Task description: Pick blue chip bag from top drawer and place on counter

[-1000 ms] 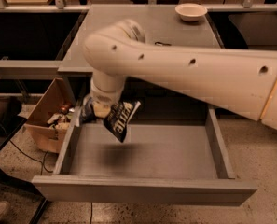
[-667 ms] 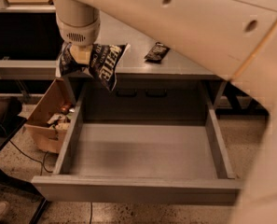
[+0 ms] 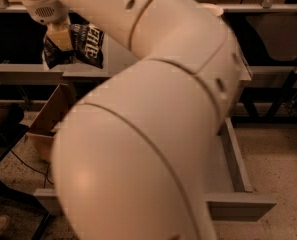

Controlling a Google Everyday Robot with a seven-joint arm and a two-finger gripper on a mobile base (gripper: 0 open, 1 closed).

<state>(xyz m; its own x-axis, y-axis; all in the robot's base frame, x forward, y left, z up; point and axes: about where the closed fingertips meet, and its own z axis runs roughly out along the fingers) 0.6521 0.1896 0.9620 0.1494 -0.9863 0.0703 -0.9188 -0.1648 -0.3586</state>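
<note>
Hand [image 3: 62,40] first: it hangs above the left end of the counter [image 3: 117,60], its two fingers pressed together on the upper left part of the blue chip bag [image 3: 86,45]. I judge the grip sits high on the bag so that the crumpled foil dangles free beneath and can be set down without the fingers meeting the surface. By size, the arm [image 3: 153,134] comes first. It rises from the foreground in front of the counter and bends over toward the counter's left end, hiding most of what lies behind it. Next is the top drawer [image 3: 236,156], pulled out below and in front of the counter. Only its right wall, a strip of floor and part of the front panel show, so I cannot tell what else it holds. It stands open because the pick had to be made from it. A cardboard box [image 3: 47,126] sits on the ground below the counter's left end. Smallest is the bag itself, white lettering outward, out of the drawer and apparently clear of the counter's surface. The pick looks done. What remains is lowering the bag and parting the fingers, preferably further in from the counter's left edge, since a slick bag released there could slide off.
</note>
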